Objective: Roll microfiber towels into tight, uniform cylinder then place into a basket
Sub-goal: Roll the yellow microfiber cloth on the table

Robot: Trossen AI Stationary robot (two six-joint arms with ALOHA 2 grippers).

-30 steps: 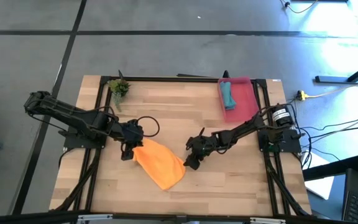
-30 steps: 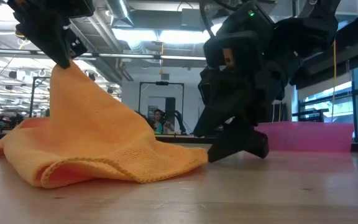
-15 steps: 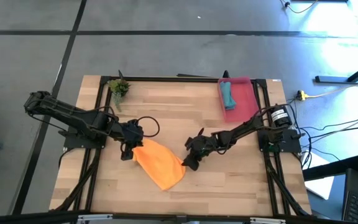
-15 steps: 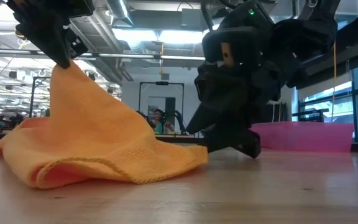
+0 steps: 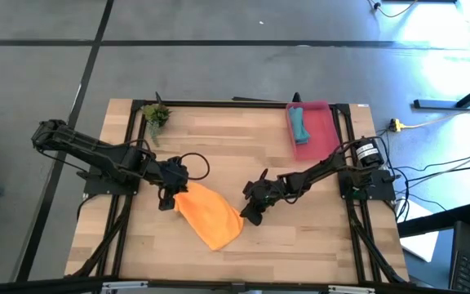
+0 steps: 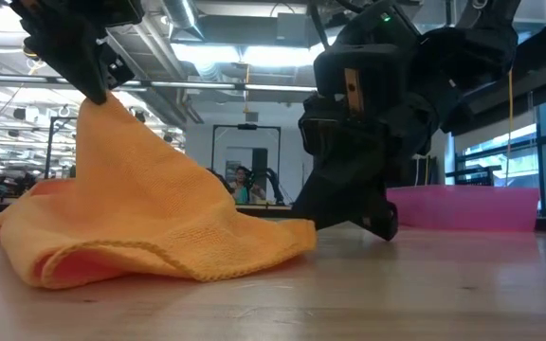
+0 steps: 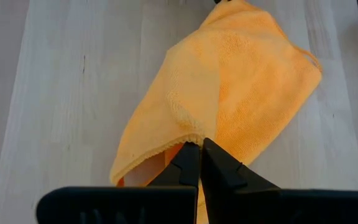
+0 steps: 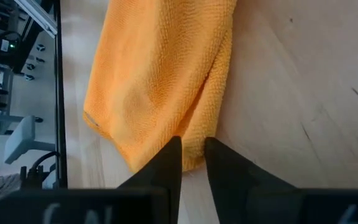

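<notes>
While I drive this remotely, quick notes:
Change: my right gripper (image 5: 247, 215) has narrowed its fingers over the last second, now nearly together around the near edge of the orange towel (image 5: 210, 214); the right wrist view shows a corner of cloth between them, but I can't tell if it is truly pinched.
Left gripper (image 5: 170, 198): unchanged, clamped tight on the towel's opposite corner, lifting it into a peak in the low view.
Orange towel: lower middle of the wooden table (image 5: 219, 139), slack, folded over itself, no roll formed; its front fold has shifted slightly in the low view.
Teal towel (image 5: 299, 124): lying in the pink basket (image 5: 323, 135) at the far right corner of the table, bunched lengthwise.
Plant (image 5: 156, 115): far left corner, well apart from the work.
Meaning: I judge both ends are about to be held, so the towel can be stretched flat before rolling.
Risk: right-side grip may catch only a thin edge and slip.
</notes>
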